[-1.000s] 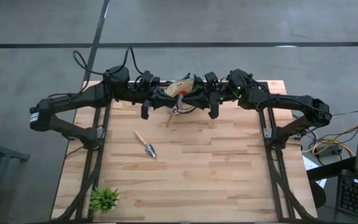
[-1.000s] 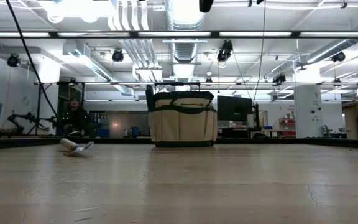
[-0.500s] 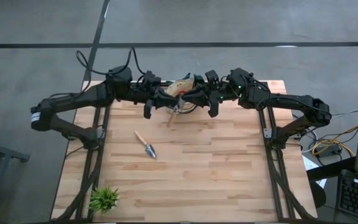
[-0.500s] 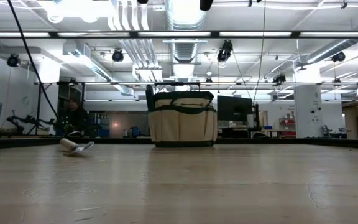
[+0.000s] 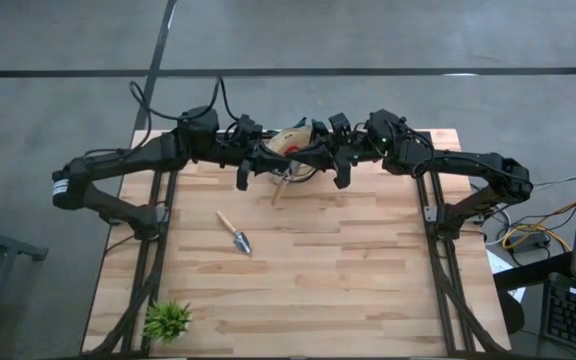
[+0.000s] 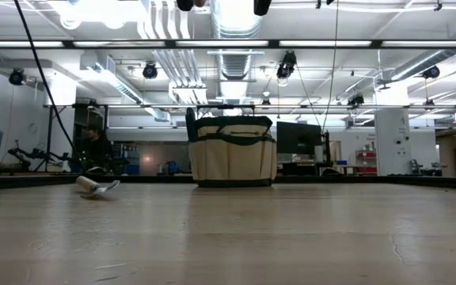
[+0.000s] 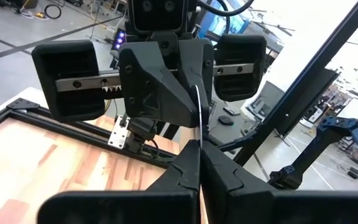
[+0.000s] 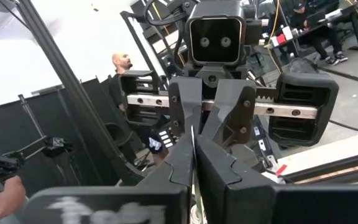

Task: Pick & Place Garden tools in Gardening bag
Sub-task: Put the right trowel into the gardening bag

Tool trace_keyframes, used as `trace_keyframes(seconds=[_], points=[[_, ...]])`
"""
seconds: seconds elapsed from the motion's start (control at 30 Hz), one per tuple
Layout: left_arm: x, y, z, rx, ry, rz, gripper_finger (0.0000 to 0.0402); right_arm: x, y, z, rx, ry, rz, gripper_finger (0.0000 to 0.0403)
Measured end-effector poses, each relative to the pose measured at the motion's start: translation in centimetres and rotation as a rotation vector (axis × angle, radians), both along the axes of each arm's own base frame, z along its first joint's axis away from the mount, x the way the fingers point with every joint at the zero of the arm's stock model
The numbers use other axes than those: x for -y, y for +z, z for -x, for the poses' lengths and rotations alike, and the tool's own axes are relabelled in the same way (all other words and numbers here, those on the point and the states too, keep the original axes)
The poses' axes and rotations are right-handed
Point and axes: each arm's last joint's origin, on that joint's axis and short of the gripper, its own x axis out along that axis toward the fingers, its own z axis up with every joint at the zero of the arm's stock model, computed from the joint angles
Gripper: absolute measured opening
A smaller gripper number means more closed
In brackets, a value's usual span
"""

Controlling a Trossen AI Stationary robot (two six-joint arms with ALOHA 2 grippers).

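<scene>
Above the gardening bag (image 5: 290,148), the left gripper (image 5: 268,165) and right gripper (image 5: 313,165) both pinch one trowel (image 5: 279,187), handle hanging outside the rim. Handover judged underway; one should let go next.

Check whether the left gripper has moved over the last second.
Yes. In the high view the left gripper has shifted slightly toward the bag, judged against the table's planks; the trowel lies unmoved.

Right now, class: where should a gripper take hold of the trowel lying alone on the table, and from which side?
Grip the trowel by its wooden handle, coming straight down from above. It lies flat and alone on the table, handle toward the bag, and the straight handle probably suits two fingers better than the blade.
</scene>
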Motion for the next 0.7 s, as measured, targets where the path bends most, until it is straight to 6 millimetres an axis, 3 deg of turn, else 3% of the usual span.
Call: trace_keyframes(seconds=[0.27, 0.7], points=[[-0.4, -0.1, 0.0, -0.004, 0.009, 0.006, 0.0007, 0.0, 0.0, 0.0, -0.002, -0.003, 0.000, 0.0008], [-1.7, -0.8, 0.5, -0.078, 0.072, 0.038, 0.0084, 0.8, -1.0, 0.1, -0.099, -0.035, -0.001, 0.0008]])
